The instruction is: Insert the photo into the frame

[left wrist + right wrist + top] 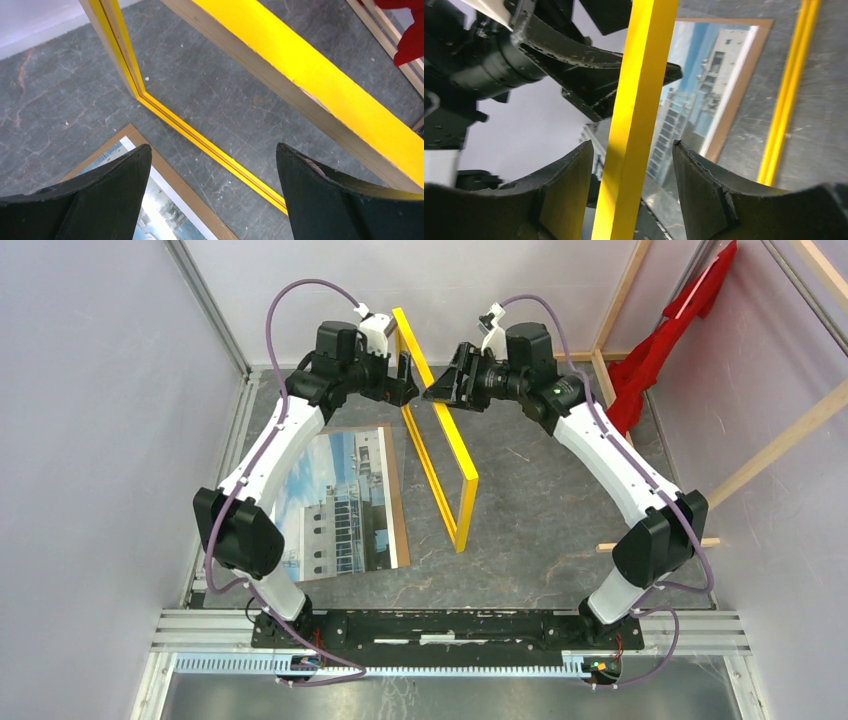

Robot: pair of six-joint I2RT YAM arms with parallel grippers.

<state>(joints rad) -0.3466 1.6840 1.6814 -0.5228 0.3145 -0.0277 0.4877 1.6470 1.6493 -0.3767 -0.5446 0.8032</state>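
Two robot arms meet over a grey table (pixel 540 510). The yellow frame (pixel 467 510) stands on edge between them, its top rail at tool height and its lower rail on the table.

The right tool (pixel 631 145) has its jaws part open around the top rail. A gap shows on one side of the rail, so it surrounds the rail without gripping it.

The left tool (pixel 212 146) faces it from the other side of the frame. Its jaws are spread fully and hold nothing, and the rail passes just beyond one finger.

The photo (pixel 335 500) lies flat and face up on a brown backing sheet (pixel 398 500). It sits below and behind the left tool, beside the frame's foot and apart from it.

The step in hand seems to be positioning the frame, with the photo not yet picked up. The next move likely calls for a firm hold on a rail so the frame can be laid flat beside the photo. Nothing grips the frame now, so it could tip.
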